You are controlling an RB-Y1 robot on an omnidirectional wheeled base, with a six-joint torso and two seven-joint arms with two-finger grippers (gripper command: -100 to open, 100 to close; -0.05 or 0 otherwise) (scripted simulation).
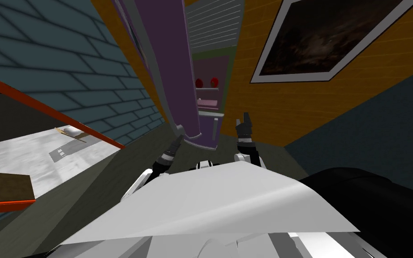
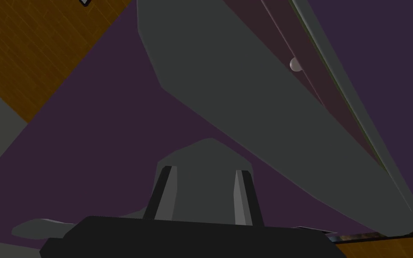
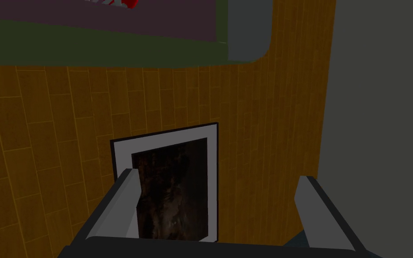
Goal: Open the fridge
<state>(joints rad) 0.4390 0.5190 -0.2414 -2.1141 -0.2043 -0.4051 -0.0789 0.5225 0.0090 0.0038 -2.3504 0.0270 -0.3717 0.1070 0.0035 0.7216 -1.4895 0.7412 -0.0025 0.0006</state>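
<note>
My left gripper point(image 2: 205, 171) is pinched narrow on the near end of the grey handle point(image 2: 246, 103). Its two fingers press the sides of the stub where the bar meets the fridge door point(image 2: 89, 134), and the long bar runs away from me along that purple face. My right gripper point(image 1: 243, 119) is raised just to the right of the door's edge, fingers spread wide and holding nothing. The door is off its seat: past its edge the fridge point(image 1: 210, 67) shows its inside, with pale shelves point(image 1: 210, 103) and, above them, two red round things point(image 1: 213, 81) side by side. So I judge the grasp made and the swing to be the step in hand, with the door only part of the way round. The next move calls for drawing the handle on an arc about the door's hinge, which I cannot make out, and letting my wrist turn with the door so the fingers do not slide off the stub. The left wrist view gives me the contact itself, and a small pale ball point(image 2: 296, 65) by the door's far edge. The head view gives what that one lacks: how far the door stands from the fridge, what sits on the shelves, and where my idle arm is
</note>
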